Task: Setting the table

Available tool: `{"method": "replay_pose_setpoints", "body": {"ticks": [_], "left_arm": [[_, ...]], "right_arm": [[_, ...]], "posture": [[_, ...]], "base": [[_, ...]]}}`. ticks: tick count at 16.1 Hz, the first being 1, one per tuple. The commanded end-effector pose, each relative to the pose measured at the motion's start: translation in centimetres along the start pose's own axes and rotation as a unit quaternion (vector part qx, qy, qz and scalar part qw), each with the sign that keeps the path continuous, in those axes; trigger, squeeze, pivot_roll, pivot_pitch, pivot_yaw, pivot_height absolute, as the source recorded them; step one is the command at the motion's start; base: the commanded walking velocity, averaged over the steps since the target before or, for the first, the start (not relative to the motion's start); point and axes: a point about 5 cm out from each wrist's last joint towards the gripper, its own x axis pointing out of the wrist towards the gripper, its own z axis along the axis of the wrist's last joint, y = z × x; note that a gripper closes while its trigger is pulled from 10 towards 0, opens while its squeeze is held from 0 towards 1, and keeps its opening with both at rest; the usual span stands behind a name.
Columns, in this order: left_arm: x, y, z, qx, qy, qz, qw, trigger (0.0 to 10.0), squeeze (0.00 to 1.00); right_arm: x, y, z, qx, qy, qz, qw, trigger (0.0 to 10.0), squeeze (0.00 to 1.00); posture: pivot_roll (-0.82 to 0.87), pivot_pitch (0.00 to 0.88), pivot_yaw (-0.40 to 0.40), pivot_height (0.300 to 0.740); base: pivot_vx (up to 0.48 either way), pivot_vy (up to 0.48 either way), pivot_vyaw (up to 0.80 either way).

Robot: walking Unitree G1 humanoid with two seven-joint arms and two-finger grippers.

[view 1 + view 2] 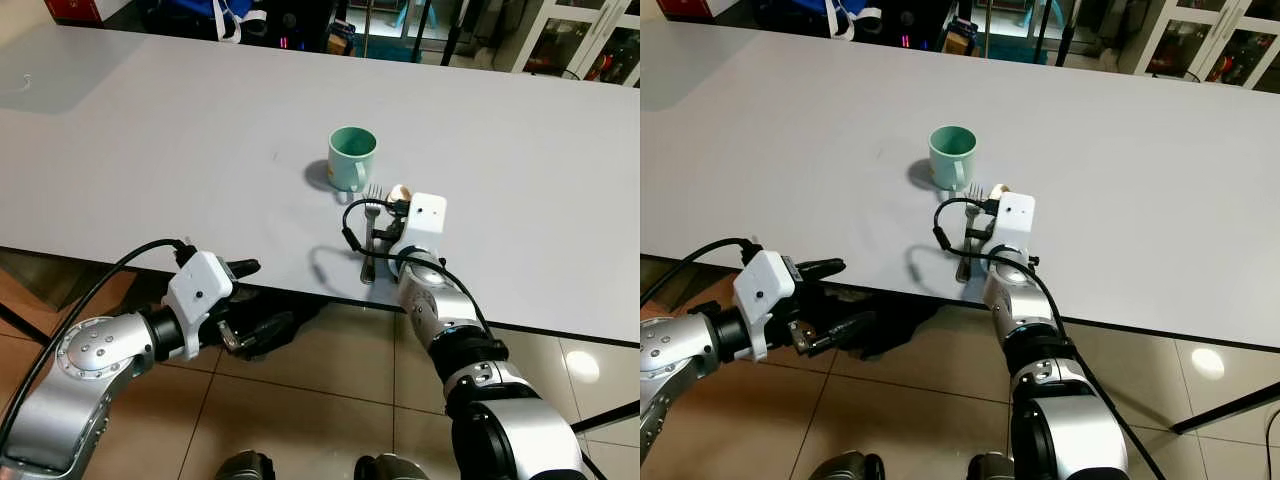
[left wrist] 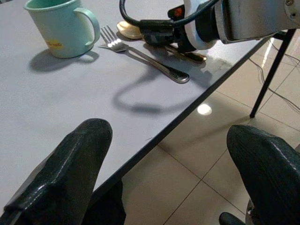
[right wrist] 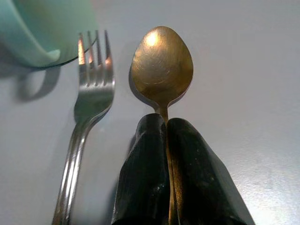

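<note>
We see the right gripper [image 3: 166, 140] pinched tight on the gold spoon [image 3: 161, 65], its bowl apparently resting on the white table [image 1: 150, 150]. The fork [image 1: 369, 235] lies just beside it at nine o'clock, the green mug [image 1: 351, 157] at eleven. Our left gripper [image 2: 164, 154] hangs spread wide at the table's edge.

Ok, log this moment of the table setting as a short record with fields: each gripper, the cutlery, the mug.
right gripper: shut on the gold spoon, low over the table
left gripper: open, idle at the table's near edge
fork: flat on the table, beside the spoon on its left, apart from it
mug: green, upright, just beyond the fork's tines
</note>
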Motion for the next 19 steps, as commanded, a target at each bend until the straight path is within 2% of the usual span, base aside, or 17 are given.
{"method": "replay_pose_setpoints", "body": {"ticks": [1, 2, 3, 4, 9, 10, 11, 12, 13, 14, 15, 16, 17, 18, 19], "left_arm": [[0.2, -0.4, 0.5, 0.008, -0.004, -0.015, 1.0, 10.0, 0.5], [0.2, -0.4, 0.5, 0.008, -0.004, -0.015, 1.0, 10.0, 0.5], [0.2, -0.4, 0.5, 0.009, -0.004, -0.014, 1.0, 10.0, 0.49], [0.2, -0.3, 0.6, 0.01, -0.003, -0.015, 1.0, 10.0, 0.5], [0.3, -0.3, 0.8, 0.013, -0.01, -0.01, 1.0, 10.0, 0.49], [0.5, 0.1, 1.1, 0.014, -0.017, 0.028, 0.999, 10.0, 0.49], [0.8, 0.4, 1.8, 0.016, -0.047, 0.071, 0.996, 10.0, 0.51], [1.0, 0.6, 2.1, 0.004, -0.055, 0.099, 0.994, 10.0, 0.5], [1.5, 0.6, 2.5, -0.004, -0.072, 0.133, 0.989, 10.0, 0.49], [2.3, 0.7, 3.0, 0.009, -0.077, 0.192, 0.978, 10.0, 0.49], [2.9, 1.0, 3.2, 0.016, -0.07, 0.247, 0.966, 10.0, 0.49], [3.1, 1.1, 3.2, 0.011, -0.062, 0.278, 0.958, 10.0, 0.49], [3.5, 0.8, 3.3, -0.01, -0.064, 0.3, 0.952, 10.0, 0.37], [3.7, 0.8, 3.4, -0.015, -0.067, 0.311, 0.948, 10.0, 0.23], [3.7, 0.9, 3.3, -0.014, -0.065, 0.32, 0.945, 10.0, 0.18]], "right_arm": [[0.1, -0.2, 0.0, 0.012, 0.004, -0.009, 1.0, 10.0, 0.0], [0.1, -0.2, 0.0, 0.012, 0.004, -0.008, 1.0, 10.0, 0.0], [0.1, 0.0, -0.3, 0.021, 0.01, 0.001, 1.0, 10.0, 0.7], [0.0, 0.2, -0.5, 0.027, 0.014, 0.008, 0.999, 10.0, 1.0], [-0.1, -0.2, 0.0, 0.024, 0.012, 0.006, 1.0, 10.0, 1.0], [-0.6, -0.9, 1.5, 0.024, -0.02, -0.009, 0.999, 10.0, 1.0], [-1.7, -1.5, 3.9, 0.032, -0.094, -0.009, 0.995, 10.0, 0.0], [-2.5, -1.8, 5.1, 0.031, -0.13, -0.004, 0.991, 10.0, 0.0], [-4.1, -2.2, 6.7, 0.016, -0.189, 0.007, 0.982, 10.0, 0.0], [-6.5, -2.4, 7.6, -0.023, -0.238, 0.046, 0.97, 10.0, 0.0], [-7.5, -2.5, 6.8, -0.053, -0.22, 0.068, 0.972, 10.0, 0.0], [-7.9, -2.7, 6.1, -0.061, -0.2, 0.071, 0.975, 10.0, 0.0], [-9.1, -3.2, 5.5, -0.048, -0.205, 0.077, 0.975, 10.0, 0.0], [-9.5, -3.3, 5.5, -0.035, -0.212, 0.086, 0.973, 10.0, 0.0], [-9.6, -3.4, 5.4, -0.031, -0.21, 0.083, 0.974, 10.0, 0.0]], "posture": [[0.04, 0.125, -0.008, 0.74], [0.05, 0.126, -0.008, 0.74], [0.05, 0.125, -0.008, 0.74], [0.05, 0.124, -0.01, 0.74], [0.05, 0.118, -0.017, 0.74], [0.05, 0.117, -0.02, 0.74], [0.05, 0.119, -0.024, 0.74], [0.04, 0.12, -0.022, 0.74], [0.03, 0.122, -0.019, 0.74], [0.0, 0.123, -0.016, 0.74], [0.0, 0.122, -0.016, 0.74], [-0.01, 0.122, -0.016, 0.74], [0.0, 0.12, -0.015, 0.74], [0.0, 0.12, -0.015, 0.74], [0.0, 0.12, -0.015, 0.74]], "base": [[0.0, 0.0, 0.0], [0.0, 0.0, 0.0], [0.0, 0.0, 0.0], [0.0, 0.0, 0.0], [0.0, 0.0, 0.0], [0.0, 0.0, 0.0], [0.0, 0.0, 0.0], [0.0, 0.0, 0.0], [0.0, 0.48, 0.0], [0.0, 0.48, 0.0], [0.0, 0.48, 0.0], [0.0, 0.48, 0.0], [0.0, 0.48, 0.0], [0.0, 0.48, 0.0], [0.0, 0.48, 0.0]]}}
